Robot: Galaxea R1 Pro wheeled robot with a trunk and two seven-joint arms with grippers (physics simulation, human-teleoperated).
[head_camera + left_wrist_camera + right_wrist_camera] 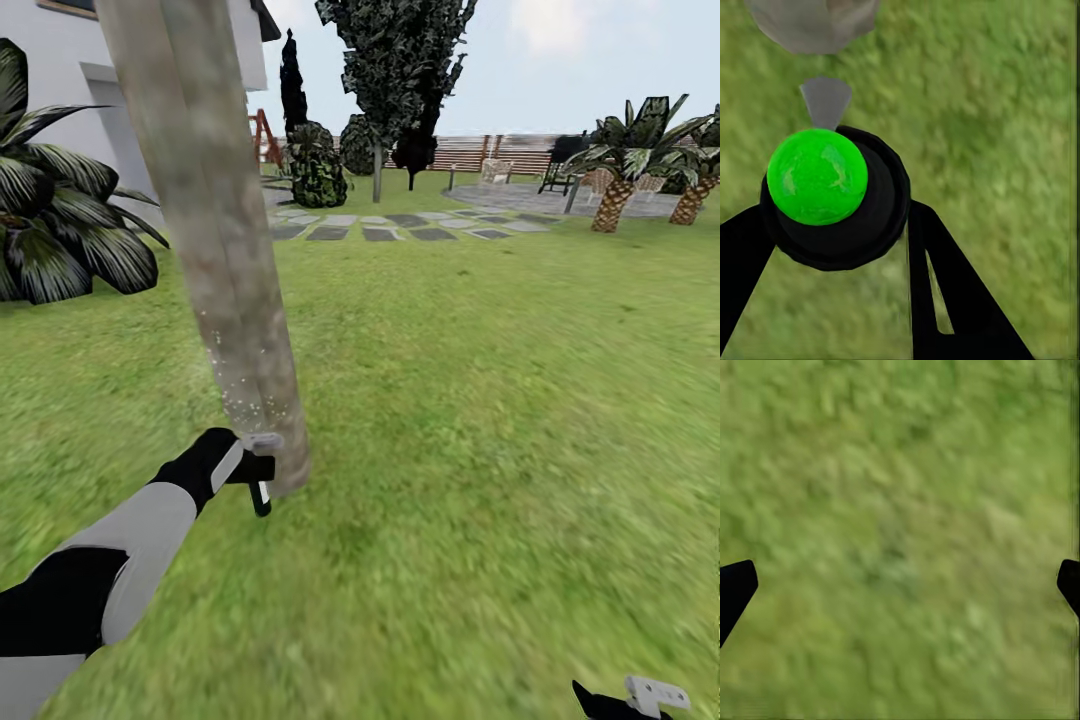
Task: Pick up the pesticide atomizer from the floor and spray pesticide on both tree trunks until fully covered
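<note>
Left gripper [255,470] jaws clench the pesticide atomizer [262,468] at the tree trunk [215,230] base, left of frame. Pesticide [245,400] specks sit low only; nozzle should sweep upward. Right gripper [900,585] jaws released.

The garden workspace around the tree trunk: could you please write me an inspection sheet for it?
Surface: green lawn, blurred up close.
Job's things: pesticide atomizer held against the base of the leaning tree trunk; pale pesticide specks dot the lower trunk.
Clutter: nothing seen.
Grippers: left end effector shut on the atomizer; right end effector open over bare grass.
Cables: nothing seen.
Surroundings: broad-leaved bush, stepping stones, short palms, slatted fence, white house wall.
</note>
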